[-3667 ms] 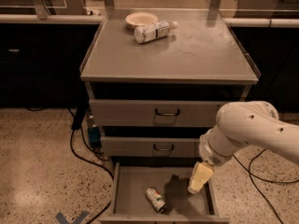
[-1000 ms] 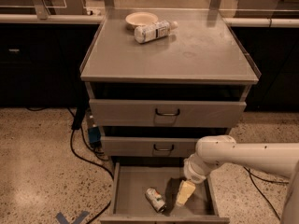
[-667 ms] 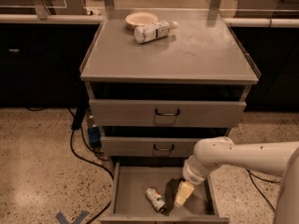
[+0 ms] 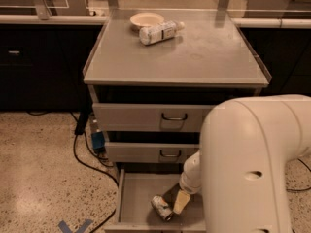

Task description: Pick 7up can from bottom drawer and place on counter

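Observation:
The 7up can (image 4: 162, 208) lies on its side on the floor of the bottom drawer (image 4: 136, 198), which is pulled open. My gripper (image 4: 179, 203) is down inside the drawer, right beside the can on its right, with a pale fingertip (image 4: 181, 201) showing next to it. The big white arm (image 4: 252, 169) fills the lower right and hides the drawer's right half. The counter (image 4: 194, 57) is the grey top of the cabinet, above the drawers.
A pale bowl (image 4: 146, 19) and a clear plastic bottle (image 4: 159, 32) lying on its side sit at the counter's back. Two shut drawers with dark handles (image 4: 174, 117) are above the open one. Cables (image 4: 85, 144) trail over the speckled floor on the left.
The arm has swung in towards the camera and now fills the lower right. The gripper has moved down into the drawer and has come closer to the can, which has not moved.

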